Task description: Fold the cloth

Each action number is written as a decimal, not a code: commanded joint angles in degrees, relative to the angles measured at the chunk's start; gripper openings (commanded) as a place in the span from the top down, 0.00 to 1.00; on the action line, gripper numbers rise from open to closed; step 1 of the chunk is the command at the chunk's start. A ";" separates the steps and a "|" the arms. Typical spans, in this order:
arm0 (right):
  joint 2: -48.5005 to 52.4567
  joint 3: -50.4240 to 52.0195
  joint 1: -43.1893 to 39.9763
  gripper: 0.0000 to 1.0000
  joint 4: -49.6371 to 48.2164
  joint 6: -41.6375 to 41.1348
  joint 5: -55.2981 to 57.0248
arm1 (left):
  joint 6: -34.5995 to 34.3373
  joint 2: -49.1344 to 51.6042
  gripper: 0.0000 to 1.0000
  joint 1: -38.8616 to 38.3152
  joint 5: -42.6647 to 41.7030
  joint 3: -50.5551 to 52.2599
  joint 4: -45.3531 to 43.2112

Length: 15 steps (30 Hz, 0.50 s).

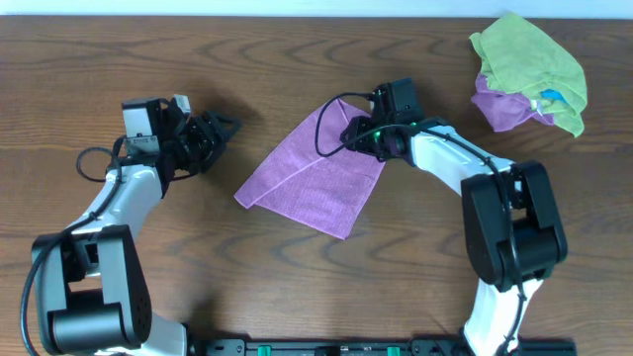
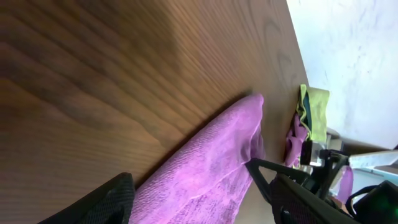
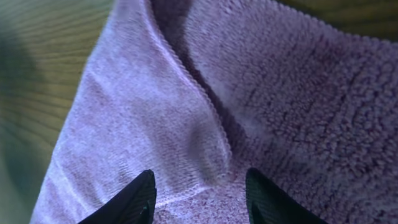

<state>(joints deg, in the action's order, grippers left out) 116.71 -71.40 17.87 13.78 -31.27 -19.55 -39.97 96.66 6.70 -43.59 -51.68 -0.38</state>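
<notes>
The right claw [image 3: 202, 196] is seen spread, its 2 fingertips [image 3: 142, 198] set over the cloth [image 1: 316, 173] with a stitched hem [image 3: 208, 106] running toward the gap; no pinch is shown. The cloth is laid partly folded at the centre of the surface [image 1: 119, 49]. The left claw [image 1: 220, 129] is spread and empty, left of centre, apart from the cloth. At the upper right, a lime-green cloth [image 1: 529, 54] is heaped over a second purple cloth [image 1: 499, 107], well apart from both claws.
</notes>
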 commanded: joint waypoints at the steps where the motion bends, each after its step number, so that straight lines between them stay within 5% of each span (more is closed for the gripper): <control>1: 1.40 0.11 0.55 0.53 -0.50 -1.31 -0.39 | 1.90 -0.85 0.28 1.01 -1.05 -1.01 0.15; 15: 3.30 0.11 0.66 0.61 -3.32 -2.60 -0.46 | 2.73 -0.85 0.28 2.43 -1.44 -1.01 0.59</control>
<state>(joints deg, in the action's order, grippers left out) 118.34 -71.40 17.87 10.46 -32.71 -19.75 -38.68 96.66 8.84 -44.27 -51.68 -0.01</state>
